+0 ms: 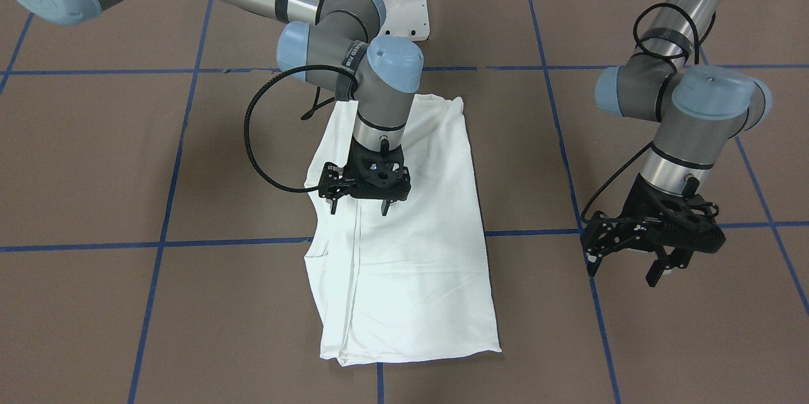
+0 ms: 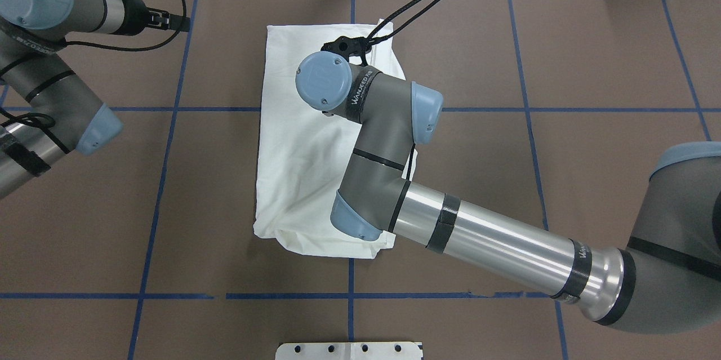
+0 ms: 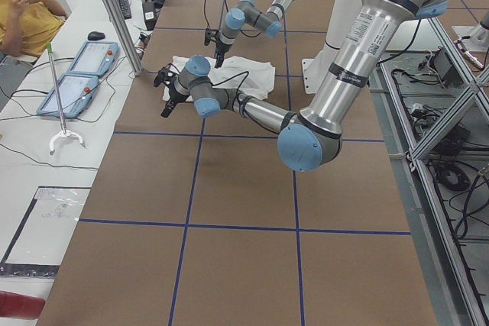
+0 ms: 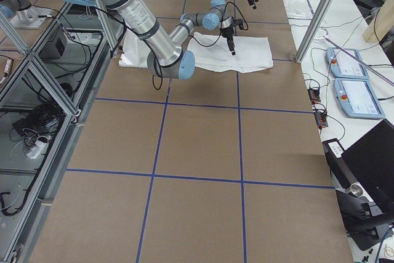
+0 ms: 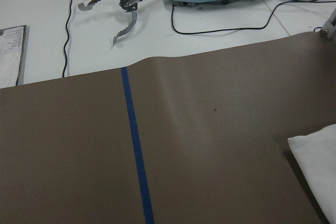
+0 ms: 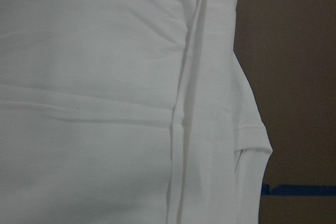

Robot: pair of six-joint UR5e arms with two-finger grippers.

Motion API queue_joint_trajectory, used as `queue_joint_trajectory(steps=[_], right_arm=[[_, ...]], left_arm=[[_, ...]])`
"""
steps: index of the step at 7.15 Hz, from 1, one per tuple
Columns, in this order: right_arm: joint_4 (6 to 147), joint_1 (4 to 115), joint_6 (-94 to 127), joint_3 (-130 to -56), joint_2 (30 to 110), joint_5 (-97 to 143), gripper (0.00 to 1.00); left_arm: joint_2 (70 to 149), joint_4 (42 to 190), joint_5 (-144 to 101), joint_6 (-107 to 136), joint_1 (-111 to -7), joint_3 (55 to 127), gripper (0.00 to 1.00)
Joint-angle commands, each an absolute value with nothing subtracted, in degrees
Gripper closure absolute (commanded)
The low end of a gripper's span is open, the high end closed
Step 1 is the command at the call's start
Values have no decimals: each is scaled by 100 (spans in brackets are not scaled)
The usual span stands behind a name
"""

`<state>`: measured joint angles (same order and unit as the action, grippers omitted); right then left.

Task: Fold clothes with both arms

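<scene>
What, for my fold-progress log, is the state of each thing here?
T-shirt: folded into a long narrow rectangle, lying flat on the table, no print showing.
Right gripper: open, pointing down over the T-shirt, holding nothing.
Left gripper: open, off to the side over bare table, apart from the T-shirt, holding nothing.

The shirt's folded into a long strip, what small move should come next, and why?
Probably bring the left end effector over to the white shirt. It hangs open above bare table, clear of the cloth, while the right end effector is open over the shirt, so a two-arm fold lacks its second grip.
</scene>
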<state>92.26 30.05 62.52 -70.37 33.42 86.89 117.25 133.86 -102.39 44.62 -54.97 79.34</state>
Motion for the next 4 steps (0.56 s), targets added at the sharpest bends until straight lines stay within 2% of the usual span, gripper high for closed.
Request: queue_joint_trajectory(steps=[1,4], right_arm=[[9387,3032,6056,-6769,3322,8842,0],[9387,3032,6056,-6654,3322,8842,0]], left_arm=[[11725,13386,-10239,4456,-5493,7937,0],[11725,13386,-10239,4456,-5493,7945,0]])
